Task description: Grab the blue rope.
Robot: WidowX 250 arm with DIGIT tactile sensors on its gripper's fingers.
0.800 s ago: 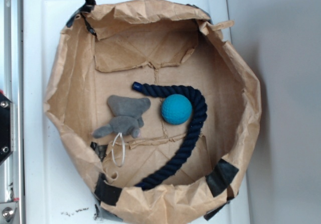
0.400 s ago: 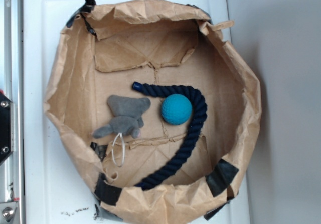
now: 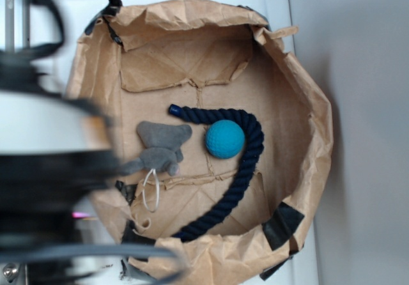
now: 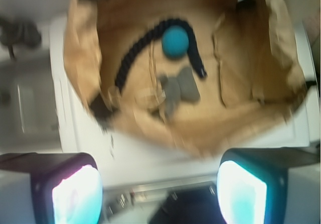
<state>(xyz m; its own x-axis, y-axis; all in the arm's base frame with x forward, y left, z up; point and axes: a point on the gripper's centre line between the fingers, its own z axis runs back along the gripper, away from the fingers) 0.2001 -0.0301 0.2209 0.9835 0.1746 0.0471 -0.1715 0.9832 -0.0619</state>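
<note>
The blue rope (image 3: 238, 170) was dark navy with a twisted strand pattern and a brighter blue cap. The ball (image 3: 225, 138) was teal. The plush toy (image 3: 160, 147) was grey. The paper bag (image 3: 307, 106) was creased tan brown with black tape patches. The table (image 3: 57, 16) was white.

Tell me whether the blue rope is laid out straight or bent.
Bent. The blue rope curves in an arc around the teal ball, one capped end near the grey plush toy, the other at the bag's lower wall.
</note>
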